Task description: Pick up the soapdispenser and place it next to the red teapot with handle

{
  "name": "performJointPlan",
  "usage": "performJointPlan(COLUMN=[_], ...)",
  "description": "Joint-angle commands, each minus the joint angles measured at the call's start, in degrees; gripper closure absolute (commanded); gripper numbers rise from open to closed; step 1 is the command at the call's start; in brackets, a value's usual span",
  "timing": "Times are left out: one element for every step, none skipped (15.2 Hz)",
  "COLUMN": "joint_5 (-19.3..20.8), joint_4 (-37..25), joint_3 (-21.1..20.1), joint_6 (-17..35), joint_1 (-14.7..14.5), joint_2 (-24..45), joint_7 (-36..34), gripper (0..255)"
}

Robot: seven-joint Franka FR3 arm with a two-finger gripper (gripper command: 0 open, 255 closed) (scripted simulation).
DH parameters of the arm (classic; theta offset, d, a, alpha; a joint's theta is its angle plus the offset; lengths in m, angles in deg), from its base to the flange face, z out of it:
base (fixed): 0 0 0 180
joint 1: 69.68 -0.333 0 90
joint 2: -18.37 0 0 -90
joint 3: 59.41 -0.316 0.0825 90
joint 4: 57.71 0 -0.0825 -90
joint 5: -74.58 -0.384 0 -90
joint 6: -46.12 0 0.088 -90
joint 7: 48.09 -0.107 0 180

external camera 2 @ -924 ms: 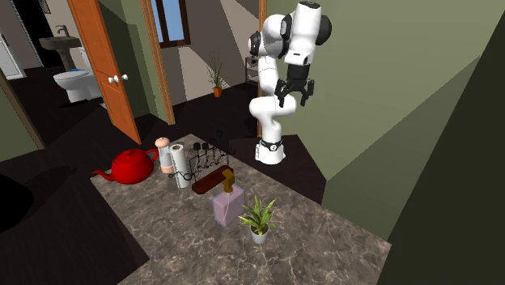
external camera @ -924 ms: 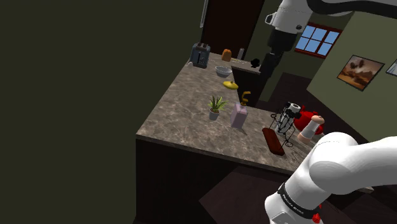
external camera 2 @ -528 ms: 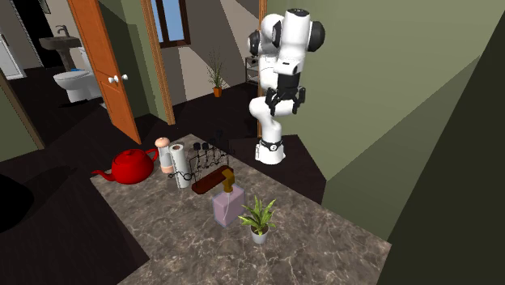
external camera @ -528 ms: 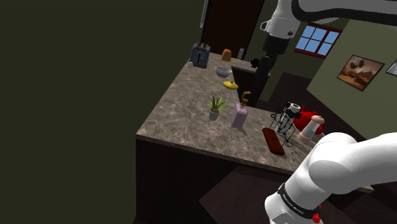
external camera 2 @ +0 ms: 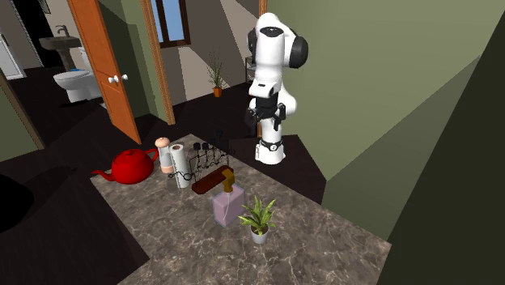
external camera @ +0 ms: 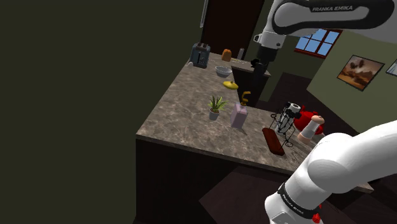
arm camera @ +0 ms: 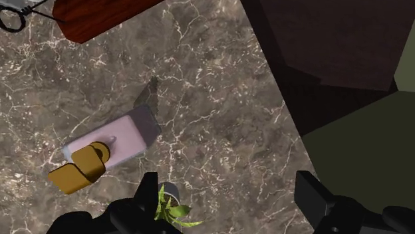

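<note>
Shoulder view: pale pink soap dispenser with gold pump at frame centre on brown marbled countertop. Small green potted plant just left of it. Black wire rack right of dispenser, red teapot further right. Dark wooden board below rack.

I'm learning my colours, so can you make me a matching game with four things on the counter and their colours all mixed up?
Things:
1. soap dispenser
2. teapot
3. potted plant
4. banana

Colours:
A. yellow
B. red
C. pale pink with a golden top
D. green leaves

Right pairs: 1-C, 2-B, 3-D, 4-A.
</note>
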Motion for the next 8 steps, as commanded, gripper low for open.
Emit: performJointPlan(joint_5=[0.02, -0.11, -0.31, -0.6, -0.97, -1.43, -1.98, -2.62], joint_4=[-1.39, -2.22, -3.13, -4.11, -5.17, -6.3, -7.5, -8.78], joint_3=[2.25, 3.3, 4.35, 5.36, 6.36, 7.32, 8.23, 9.1], joint_6=[2.13, 2.96, 3.75, 4.5, 5.2, 5.86, 6.47, 7.03], joint_1=[0.17, 0.28, 0.36, 0.44, 0.52, 0.61, 0.73, 0.87], joint_2=[3.98, 5.9, 7.86, 9.88, 11.95, 14.07, 16.25, 18.48], joint_7=[2.79, 4.17, 5.57, 6.99, 8.44, 9.91, 11.41, 12.93], gripper=[0, 0, 0, 0, 0, 0, 0, 0])
